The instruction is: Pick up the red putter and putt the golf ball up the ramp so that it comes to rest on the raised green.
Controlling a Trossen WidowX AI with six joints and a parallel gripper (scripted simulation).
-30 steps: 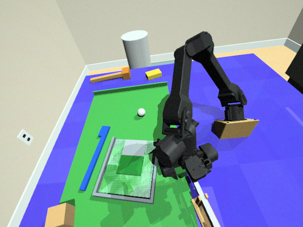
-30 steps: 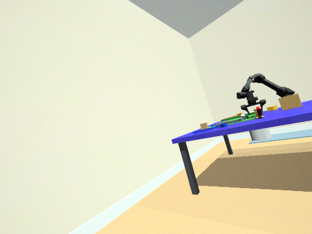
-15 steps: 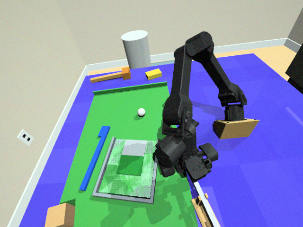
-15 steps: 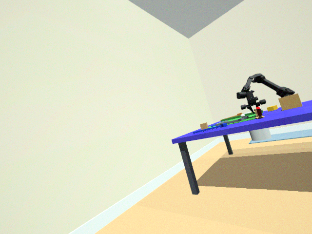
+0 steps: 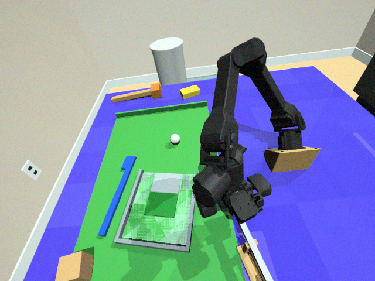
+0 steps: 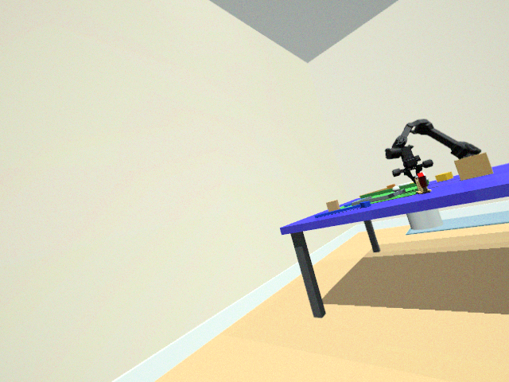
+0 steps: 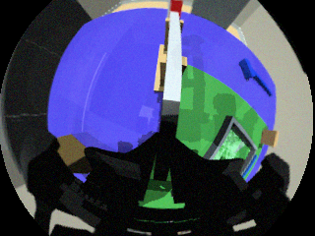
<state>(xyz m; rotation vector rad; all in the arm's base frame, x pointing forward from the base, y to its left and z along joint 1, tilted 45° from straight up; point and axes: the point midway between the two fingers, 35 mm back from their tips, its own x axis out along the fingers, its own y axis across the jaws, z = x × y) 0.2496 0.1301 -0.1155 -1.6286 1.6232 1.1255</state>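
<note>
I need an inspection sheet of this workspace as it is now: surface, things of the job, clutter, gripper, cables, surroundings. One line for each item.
Surface: blue table top with a flat green putting mat on it.
Job's things: small white golf ball rests on the mat; red putter with a pale shaft lies along the mat's edge on a tan wooden stand; grey-framed ramp with raised green lies near the ball.
Clutter: long blue L-shaped bar, orange wooden mallet, yellow block, tan box.
Gripper: black parallel-jaw gripper is shut on the putter's grip.
Cables: nothing seen.
Surroundings: grey cylinder behind the table, wall socket, beige walls.
</note>
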